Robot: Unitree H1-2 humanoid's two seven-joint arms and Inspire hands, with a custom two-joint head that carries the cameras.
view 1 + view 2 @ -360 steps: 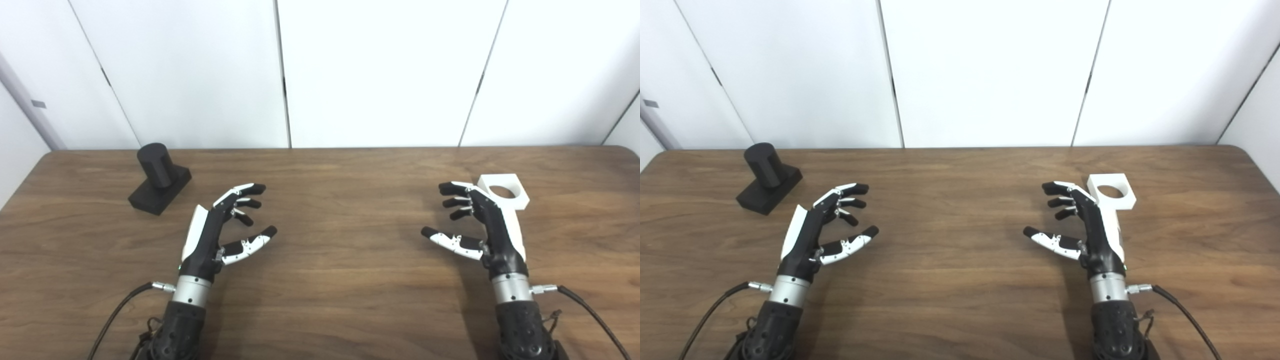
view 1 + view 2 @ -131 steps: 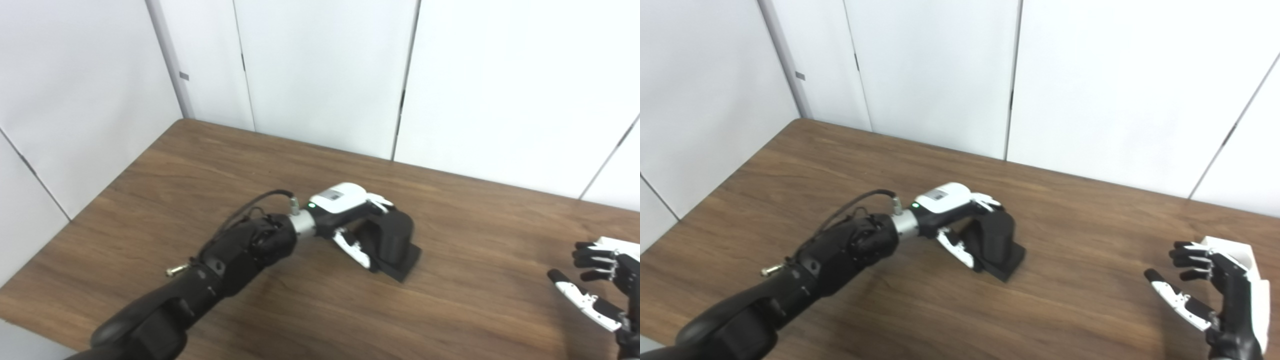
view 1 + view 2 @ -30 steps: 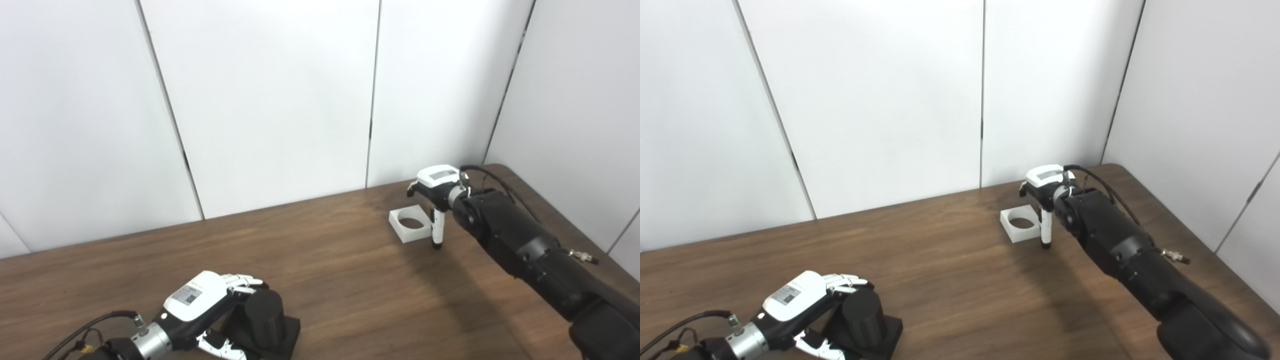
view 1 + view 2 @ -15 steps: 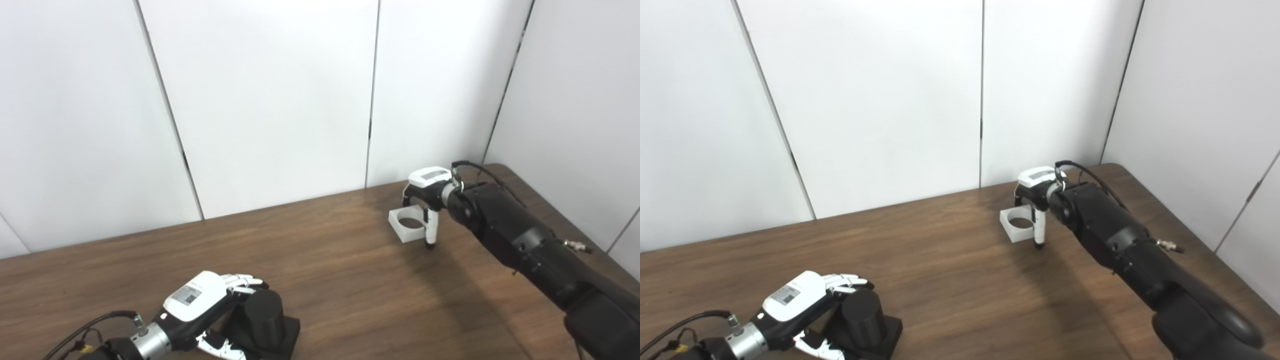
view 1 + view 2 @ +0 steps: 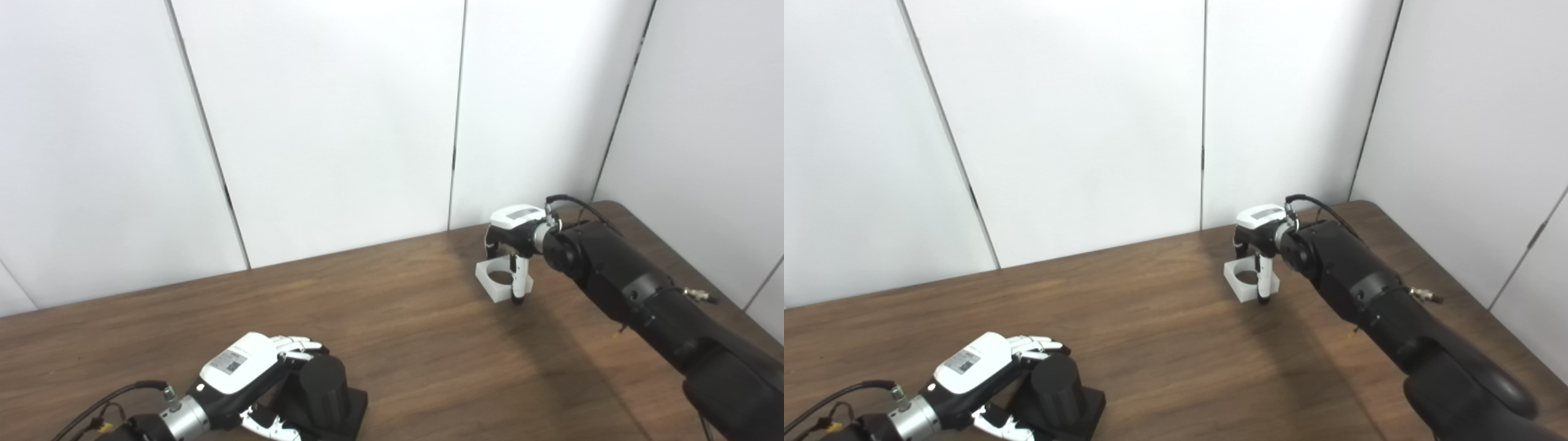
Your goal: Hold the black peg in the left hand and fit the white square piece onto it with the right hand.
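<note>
The black peg (image 5: 324,392) is gripped upright on the desk (image 5: 429,343) by the left robot hand (image 5: 245,376). The white square piece (image 5: 499,283), far right, is straddled by the right robot hand (image 5: 513,245), apparently just clamped.

Table middle: bare wood of the table (image 5: 429,343) lay between the two arms, nothing standing on it.
Near-left corner: the black peg (image 5: 323,392) on its base stood there, with the left hand (image 5: 245,383) wrapped on its left side; right side and top of the peg stood free.
Far-right corner: the white square piece (image 5: 1247,280) lay flat, with the right hand (image 5: 1258,242) arched over it from the right, thumb down at its near-right edge.
Right edge: the right forearm (image 5: 637,294) slanted over the table from the near-right.
Far edge: the wall panels (image 5: 331,122) rose straight from it, closing that side.
Left of the white piece: open tabletop.
</note>
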